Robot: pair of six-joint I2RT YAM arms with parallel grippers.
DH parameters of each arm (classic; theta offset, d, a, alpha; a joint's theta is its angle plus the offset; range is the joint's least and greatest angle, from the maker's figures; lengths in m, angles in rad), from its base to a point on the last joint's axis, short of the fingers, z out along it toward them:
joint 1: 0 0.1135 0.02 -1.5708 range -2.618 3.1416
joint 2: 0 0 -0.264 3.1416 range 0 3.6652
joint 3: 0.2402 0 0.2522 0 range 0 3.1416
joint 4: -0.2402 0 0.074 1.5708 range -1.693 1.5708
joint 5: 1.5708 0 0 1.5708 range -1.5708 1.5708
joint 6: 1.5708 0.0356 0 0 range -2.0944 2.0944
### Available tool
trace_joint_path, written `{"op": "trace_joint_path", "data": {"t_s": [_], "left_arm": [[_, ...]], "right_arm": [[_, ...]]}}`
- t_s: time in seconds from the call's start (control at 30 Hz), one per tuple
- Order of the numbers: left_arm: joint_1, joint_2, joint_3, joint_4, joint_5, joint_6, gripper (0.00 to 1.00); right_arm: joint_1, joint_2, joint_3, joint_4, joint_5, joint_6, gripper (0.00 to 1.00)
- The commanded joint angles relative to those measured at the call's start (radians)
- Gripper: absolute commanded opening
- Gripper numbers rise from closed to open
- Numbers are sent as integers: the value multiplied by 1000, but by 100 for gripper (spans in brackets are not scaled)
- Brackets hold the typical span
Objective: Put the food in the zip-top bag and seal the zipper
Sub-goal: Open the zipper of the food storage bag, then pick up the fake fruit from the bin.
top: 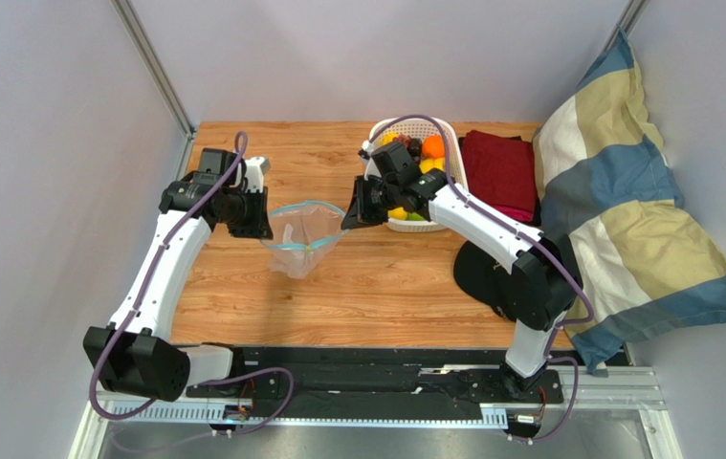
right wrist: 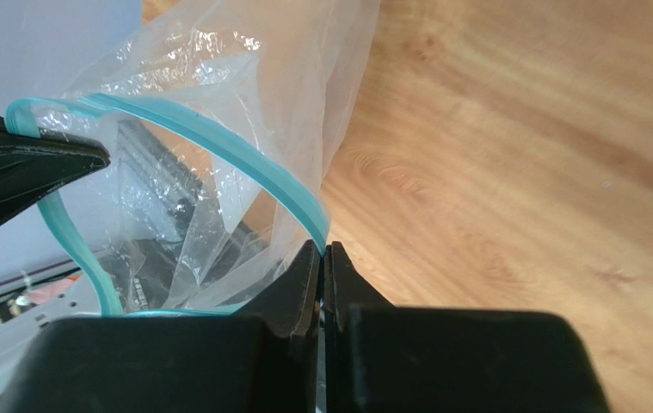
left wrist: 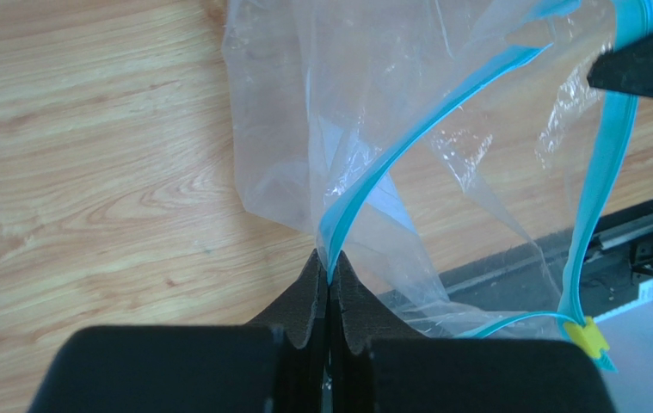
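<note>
The clear zip-top bag (top: 301, 244) hangs open between my two grippers, above the wooden table. Its teal zipper (left wrist: 407, 138) forms a wide loop, with a yellow slider (left wrist: 586, 337) at one end. My left gripper (left wrist: 329, 262) is shut on the zipper strip at the bag's left side (top: 266, 222). My right gripper (right wrist: 323, 249) is shut on the strip at the opposite side (top: 347, 218). The bag (right wrist: 218, 172) looks empty. The food (top: 424, 148), orange, yellow and dark fruit, lies in a white basket (top: 449, 129) behind the right gripper.
A folded red cloth (top: 500, 172) lies right of the basket. A black cap (top: 486, 273) sits by the right arm. A blue and cream pillow (top: 625, 220) fills the right side. A black rail (top: 366, 368) runs along the table's near edge.
</note>
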Motion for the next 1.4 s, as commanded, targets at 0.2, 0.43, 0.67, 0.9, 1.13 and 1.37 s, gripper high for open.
{"op": "trace_joint_path", "data": {"t_s": [0.2, 0.43, 0.67, 0.9, 1.13, 1.37], "left_arm": [[-58, 128, 62, 118, 93, -75, 0], [-104, 213, 112, 148, 87, -113, 0], [-109, 269, 136, 150, 87, -121, 0], [-109, 276, 140, 154, 88, -121, 0], [-109, 270, 140, 154, 85, -115, 0], [-109, 263, 134, 151, 82, -110, 0]], "right_arm": [[-38, 85, 246, -141, -63, -392, 47], [-148, 62, 272, -152, -92, -421, 98], [-329, 50, 300, -201, 21, -532, 99], [-369, 133, 343, -267, 351, -694, 100], [-370, 261, 398, -272, 475, -720, 100], [-375, 324, 417, -264, 439, -715, 100]]}}
